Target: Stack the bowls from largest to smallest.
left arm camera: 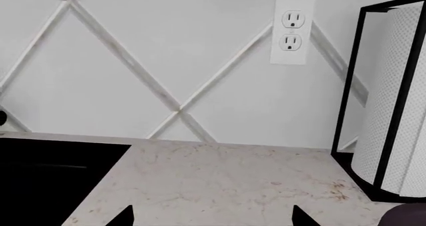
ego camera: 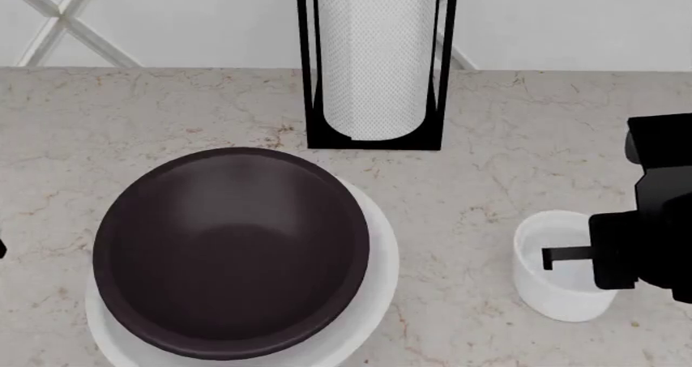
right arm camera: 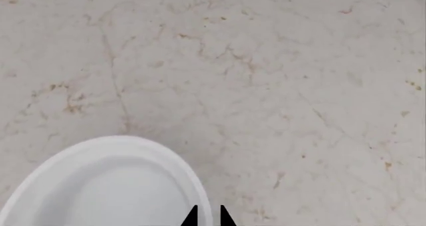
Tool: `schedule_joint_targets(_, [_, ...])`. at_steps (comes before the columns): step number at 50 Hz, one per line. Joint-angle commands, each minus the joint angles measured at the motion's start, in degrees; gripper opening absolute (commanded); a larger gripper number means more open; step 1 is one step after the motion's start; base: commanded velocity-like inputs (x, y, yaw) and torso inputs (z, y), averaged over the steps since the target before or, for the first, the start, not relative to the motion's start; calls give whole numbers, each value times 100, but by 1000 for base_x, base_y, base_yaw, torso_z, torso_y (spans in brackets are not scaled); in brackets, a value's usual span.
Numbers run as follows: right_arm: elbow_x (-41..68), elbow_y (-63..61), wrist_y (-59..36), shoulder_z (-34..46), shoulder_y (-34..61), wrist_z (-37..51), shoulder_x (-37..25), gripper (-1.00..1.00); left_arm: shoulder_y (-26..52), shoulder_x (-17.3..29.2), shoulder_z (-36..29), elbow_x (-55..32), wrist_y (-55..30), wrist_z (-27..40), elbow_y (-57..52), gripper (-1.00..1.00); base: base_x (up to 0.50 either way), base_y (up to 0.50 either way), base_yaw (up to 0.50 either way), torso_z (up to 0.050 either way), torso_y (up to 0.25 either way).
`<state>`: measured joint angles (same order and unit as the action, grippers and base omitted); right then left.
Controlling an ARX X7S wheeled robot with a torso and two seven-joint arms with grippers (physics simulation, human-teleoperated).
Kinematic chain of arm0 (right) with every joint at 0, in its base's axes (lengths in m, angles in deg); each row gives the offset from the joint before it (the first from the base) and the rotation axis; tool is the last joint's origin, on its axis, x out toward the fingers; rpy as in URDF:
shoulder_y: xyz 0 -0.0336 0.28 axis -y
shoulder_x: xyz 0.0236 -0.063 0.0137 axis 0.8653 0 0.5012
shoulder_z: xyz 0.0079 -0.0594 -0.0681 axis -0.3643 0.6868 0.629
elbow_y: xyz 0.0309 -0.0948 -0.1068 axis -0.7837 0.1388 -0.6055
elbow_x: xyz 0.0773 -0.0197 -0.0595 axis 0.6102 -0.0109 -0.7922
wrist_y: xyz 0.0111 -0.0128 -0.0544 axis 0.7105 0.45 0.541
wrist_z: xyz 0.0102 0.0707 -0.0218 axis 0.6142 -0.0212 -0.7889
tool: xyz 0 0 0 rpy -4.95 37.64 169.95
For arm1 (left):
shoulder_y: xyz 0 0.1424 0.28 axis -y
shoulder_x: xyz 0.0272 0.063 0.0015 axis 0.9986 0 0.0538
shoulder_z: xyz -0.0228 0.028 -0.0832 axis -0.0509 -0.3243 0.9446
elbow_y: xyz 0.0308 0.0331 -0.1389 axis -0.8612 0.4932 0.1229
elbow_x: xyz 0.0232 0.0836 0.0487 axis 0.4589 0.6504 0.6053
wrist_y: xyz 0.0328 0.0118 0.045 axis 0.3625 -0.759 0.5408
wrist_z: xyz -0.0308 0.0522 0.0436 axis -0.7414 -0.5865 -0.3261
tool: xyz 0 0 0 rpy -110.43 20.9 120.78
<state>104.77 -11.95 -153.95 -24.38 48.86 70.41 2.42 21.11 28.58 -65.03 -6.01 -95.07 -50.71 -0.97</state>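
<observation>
Head view: the dark brown bowl [ego camera: 230, 249] is seated inside the wide white bowl [ego camera: 373, 302], whose rim shows as a crescent on the right and bottom. Both sit on the marble counter [ego camera: 130, 124], in front of the paper-towel roll [ego camera: 375, 55] in its black frame. The small white bowl [ego camera: 557, 266] stands apart to the right, upright, on the counter. The right gripper [ego camera: 568, 256] is seen at the right edge – one black finger [ego camera: 565, 255] reaches over the small bowl's rim, into its opening.

Left wrist view: only two dark fingertips [left arm camera: 123, 217] of the left gripper [left arm camera: 213, 218] are seen at the frame's edge, set wide apart – jaws released, nothing between them. Counter, diamond-tiled wall [left arm camera: 166, 61], a wall outlet [left arm camera: 293, 30], and the towel roll in its frame are in view. A sliver of dark brown bowl shows at a corner. A black surface [left arm camera: 47, 176] adjoins the counter.

Right wrist view: the small white bowl's rim is seen close up, with two dark fingertips [right arm camera: 191, 217] nearly together across the rim wall – the jaws appear clenched on the small bowl's rim.
</observation>
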Motion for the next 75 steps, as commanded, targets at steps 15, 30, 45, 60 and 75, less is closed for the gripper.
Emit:
schedule_joint_targets(15, [296, -628, -325, -187, 246, 256, -286, -100, 170, -43, -79, -15, -84, 39, -63, 100, 0, 0, 0, 0, 0])
schedule_joint_targets(30, [260, -693, -416, -146, 459, 232, -229, -100, 151, -21, -47, -53, -89, 60, -93, 100, 0, 0, 0, 0, 0])
schedule_joint_targets(45, [376, -986, -757, -175, 921, 334, -200, -100, 151, -20, -14, -87, -60, 44, -131, 100, 0, 0, 0, 0, 0])
schedule_joint_targets(60, [653, -1358, -944, -378, 1215, 511, -300, -100, 239, -14, -13, -169, -135, 109, -210, 100, 0, 0, 0, 1, 1])
schedule_joint_targets(75, [969, -1742, -999, -656, 1886, 434, 28, -100, 126, 29, 86, -194, -64, 106, -230, 100, 0, 0, 0, 0, 1])
